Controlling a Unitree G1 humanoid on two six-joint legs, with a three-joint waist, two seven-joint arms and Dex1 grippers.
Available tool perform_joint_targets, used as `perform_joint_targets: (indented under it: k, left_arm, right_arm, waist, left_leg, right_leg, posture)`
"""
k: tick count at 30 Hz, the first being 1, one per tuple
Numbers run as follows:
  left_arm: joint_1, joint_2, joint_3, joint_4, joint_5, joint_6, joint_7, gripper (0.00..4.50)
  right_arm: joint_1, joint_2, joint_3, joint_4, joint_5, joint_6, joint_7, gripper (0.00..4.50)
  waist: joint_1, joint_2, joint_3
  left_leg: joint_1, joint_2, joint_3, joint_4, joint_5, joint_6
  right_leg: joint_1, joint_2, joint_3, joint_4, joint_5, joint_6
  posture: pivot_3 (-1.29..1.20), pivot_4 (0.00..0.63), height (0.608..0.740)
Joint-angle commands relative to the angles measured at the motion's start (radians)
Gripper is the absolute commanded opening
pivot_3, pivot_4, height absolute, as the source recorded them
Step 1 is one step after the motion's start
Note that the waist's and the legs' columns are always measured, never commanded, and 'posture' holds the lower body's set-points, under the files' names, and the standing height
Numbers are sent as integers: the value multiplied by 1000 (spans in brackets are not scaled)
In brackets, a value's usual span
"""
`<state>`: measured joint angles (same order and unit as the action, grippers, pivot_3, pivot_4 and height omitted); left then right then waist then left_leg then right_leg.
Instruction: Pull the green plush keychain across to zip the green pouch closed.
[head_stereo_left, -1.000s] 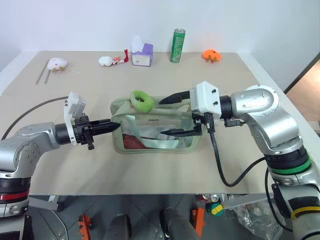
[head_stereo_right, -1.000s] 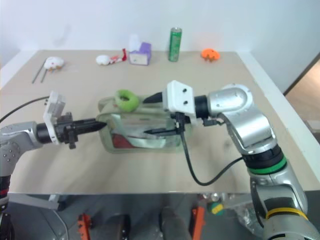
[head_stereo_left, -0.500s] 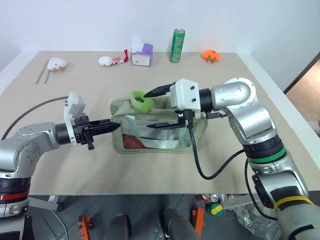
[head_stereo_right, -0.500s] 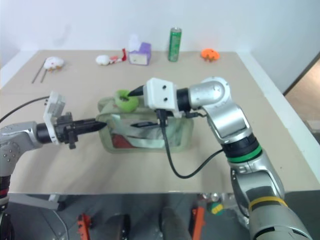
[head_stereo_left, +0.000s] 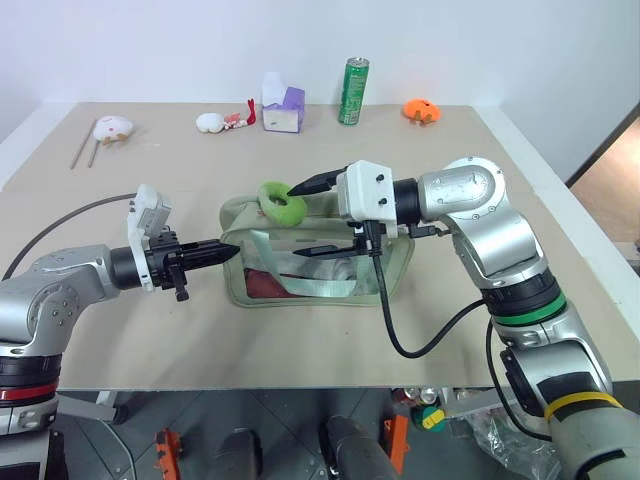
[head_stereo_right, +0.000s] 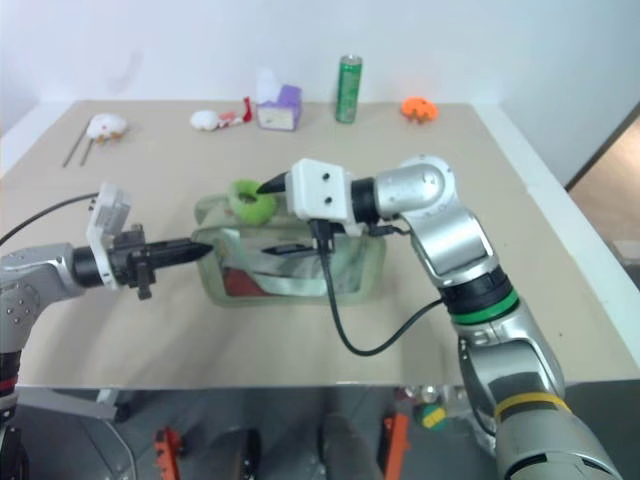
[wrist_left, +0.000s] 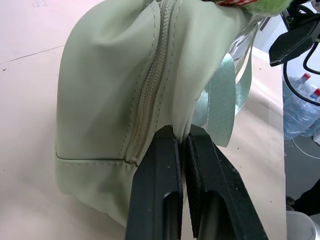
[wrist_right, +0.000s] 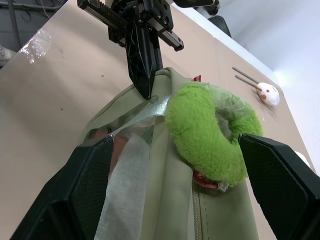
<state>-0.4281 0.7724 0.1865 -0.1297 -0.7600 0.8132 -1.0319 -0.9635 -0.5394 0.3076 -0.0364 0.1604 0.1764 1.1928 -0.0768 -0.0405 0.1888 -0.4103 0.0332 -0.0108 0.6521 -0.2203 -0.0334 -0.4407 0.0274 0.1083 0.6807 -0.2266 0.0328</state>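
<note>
Near the table's middle, the left gripper (head_stereo_left: 226, 251) pinched the limp sage-green fabric pouch (head_stereo_left: 262, 288) end, while the right gripper (head_stereo_left: 300, 217), spread wide, straddled the soft, compressible lime plush ring keychain (head_stereo_left: 281, 202), likely best squeezed across its ring.

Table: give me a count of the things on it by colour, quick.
Green: 3 (pouch, keychain, can)
White: 2 (toy, toy)
Orange: 1 (toy)
White-and-purple: 1 (box)
Grey: 1 (pair of rods)
Total: 8
</note>
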Motion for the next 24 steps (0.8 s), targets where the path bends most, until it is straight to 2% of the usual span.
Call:
perform_joint_targets:
  k: [1, 12, 15, 24]
  left_arm:
    - [3, 14, -1, -41, 3, -10, -2, 22]
    - [-4, 13, -22, -43, 20, -18, -4, 22]
    - [-5, 12, -25, -42, 21, -20, -5, 0]
    - [-7, 8, -28, -38, 24, -23, 1, 0]
  right_arm:
    - [-39, 6, -29, -11, 4, -2, -7, 4139]
    - [-79, 37, -35, -20, 13, 46, -31, 4139]
    - [-81, 40, -31, -18, 5, 44, -34, 3288]
    - [-77, 40, -32, -20, 9, 52, -26, 210]
  waist:
    - [0, 0, 0]
    - [0, 0, 0]
    - [0, 0, 0]
    - [0, 0, 0]
  left_leg:
    - [0, 0, 0, 0, 0, 0]
    - [0, 0, -1, 0, 0, 0]
    - [0, 0, -1, 0, 0, 0]
    - [0, 0, -1, 0, 0, 0]
  right_leg:
    - [0, 0, 0, 0, 0, 0]
    - [0, 0, 0, 0, 0, 0]
    - [0, 0, 0, 0, 0, 0]
    - [0, 0, -1, 0, 0, 0]
  posture:
    - [0, 150, 740]
    - [0, 150, 740]
    - [0, 150, 740]
    - [0, 150, 740]
